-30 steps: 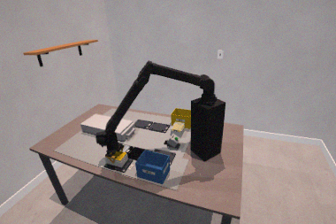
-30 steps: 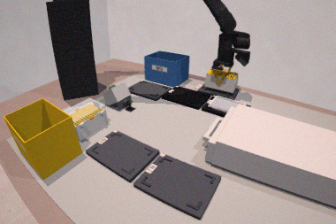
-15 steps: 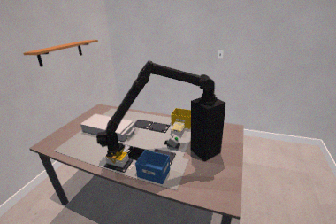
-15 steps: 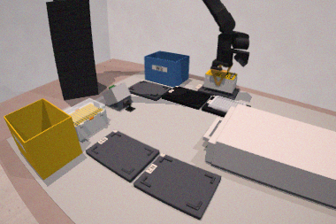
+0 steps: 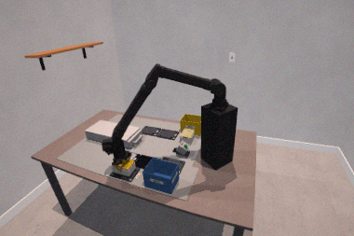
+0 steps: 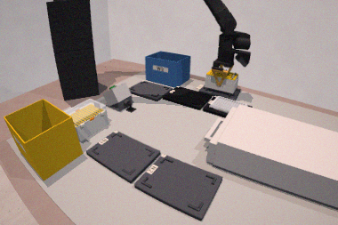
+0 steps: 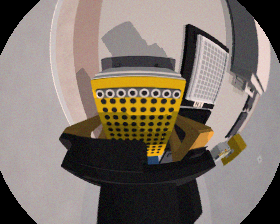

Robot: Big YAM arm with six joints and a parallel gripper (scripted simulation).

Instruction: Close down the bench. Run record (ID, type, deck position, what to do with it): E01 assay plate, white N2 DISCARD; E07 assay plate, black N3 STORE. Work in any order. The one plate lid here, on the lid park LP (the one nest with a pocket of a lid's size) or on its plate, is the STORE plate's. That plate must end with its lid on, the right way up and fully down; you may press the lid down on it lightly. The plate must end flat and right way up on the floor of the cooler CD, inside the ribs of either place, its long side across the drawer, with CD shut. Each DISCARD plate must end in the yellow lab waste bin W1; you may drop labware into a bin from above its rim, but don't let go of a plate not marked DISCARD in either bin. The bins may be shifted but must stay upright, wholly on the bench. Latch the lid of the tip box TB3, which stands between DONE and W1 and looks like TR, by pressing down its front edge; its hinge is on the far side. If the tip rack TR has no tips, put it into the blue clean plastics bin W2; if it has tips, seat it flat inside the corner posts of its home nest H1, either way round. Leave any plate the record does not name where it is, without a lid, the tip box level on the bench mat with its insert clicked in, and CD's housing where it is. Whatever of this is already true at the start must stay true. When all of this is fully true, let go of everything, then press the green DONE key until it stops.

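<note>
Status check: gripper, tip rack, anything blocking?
Gripper shut on tip rack. Rack at its nest, tip holes look empty except for one end row of tips. Blue bin nearby, path unobstructed.

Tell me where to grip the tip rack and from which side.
Grip the tip rack across its two long side walls, near the top, coming straight down from above. It stands upright and level, its yellow insert facing up, so the flat parallel sides suit a parallel gripper. The gripper is shut on the rack in just this way; the blue bin beside it leaves the top approach free.

I'm looking at a lab bench: plate nests (image 6: 123, 155), a waste bin (image 6: 37, 137), a tip box (image 6: 89, 117).
</note>
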